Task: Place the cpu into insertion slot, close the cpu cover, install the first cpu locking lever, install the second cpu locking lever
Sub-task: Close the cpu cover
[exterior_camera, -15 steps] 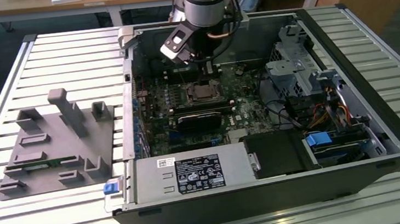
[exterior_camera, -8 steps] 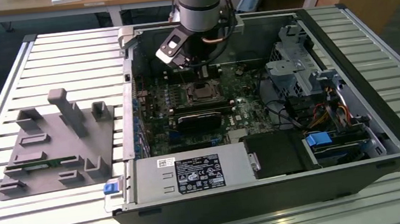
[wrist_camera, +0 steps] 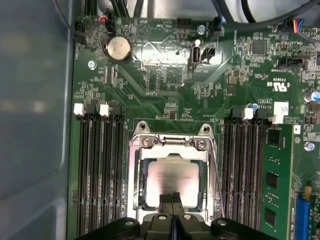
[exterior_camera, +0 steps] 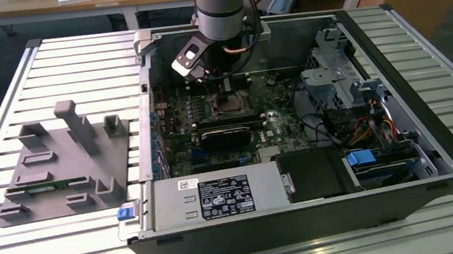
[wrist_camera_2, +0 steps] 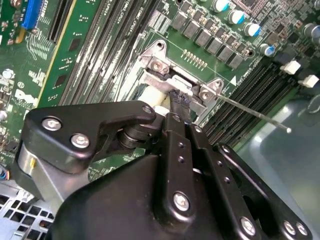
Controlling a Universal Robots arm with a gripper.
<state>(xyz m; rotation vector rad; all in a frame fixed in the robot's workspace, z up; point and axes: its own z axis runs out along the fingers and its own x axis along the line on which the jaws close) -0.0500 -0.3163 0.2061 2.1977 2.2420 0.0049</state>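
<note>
The cpu, a silvery square chip, lies in the insertion slot on the green motherboard. The silver cpu cover lies flat around it, its window showing the chip. My gripper is shut with nothing between its fingers, and its tips rest on the cover's edge near the chip; the second wrist view shows the tips against the cover's silver frame. A thin wire locking lever sticks out free beside the socket, also visible along the cover's side.
Rows of black memory slots flank the socket on both sides. The open computer case holds a grey power supply, a black block and cables. A grey fixture lies on the slatted table at the exterior view's left.
</note>
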